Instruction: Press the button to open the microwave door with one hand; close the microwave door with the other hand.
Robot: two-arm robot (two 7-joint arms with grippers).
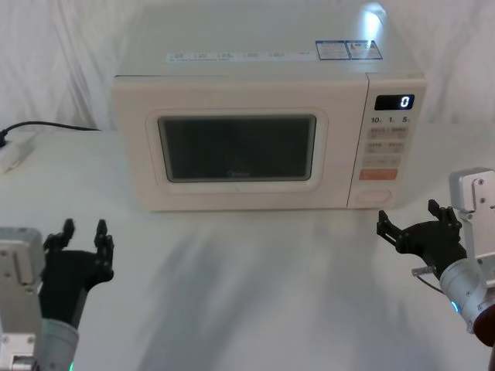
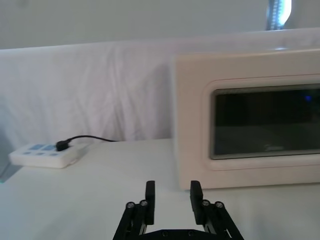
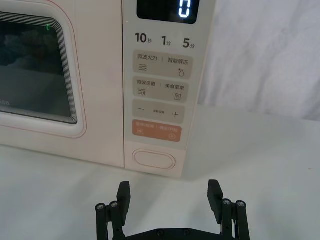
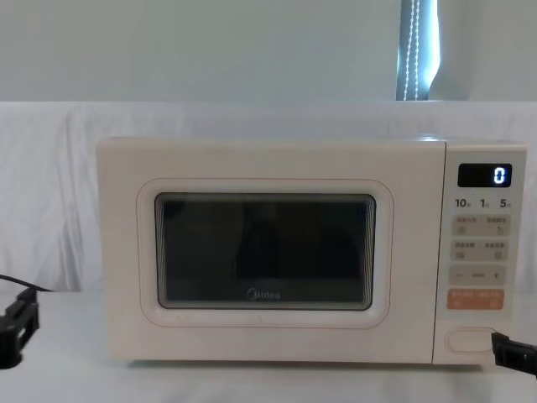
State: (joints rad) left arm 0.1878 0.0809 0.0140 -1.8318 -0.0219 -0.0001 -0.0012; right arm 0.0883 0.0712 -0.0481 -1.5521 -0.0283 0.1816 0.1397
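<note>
The cream microwave stands at the back of the table with its door closed flush; the dark window shows in the chest view too. The wide cream button sits at the bottom of the control strip, below the orange key; it is also seen as the button and the button. My right gripper is open, a short way in front of the button and apart from it, at the right gripper. My left gripper is open and empty, low at the front left, facing the microwave's left end.
A white power strip with a black cable lies at the far left, beside the microwave. The display reads 0. White cloth hangs behind the table.
</note>
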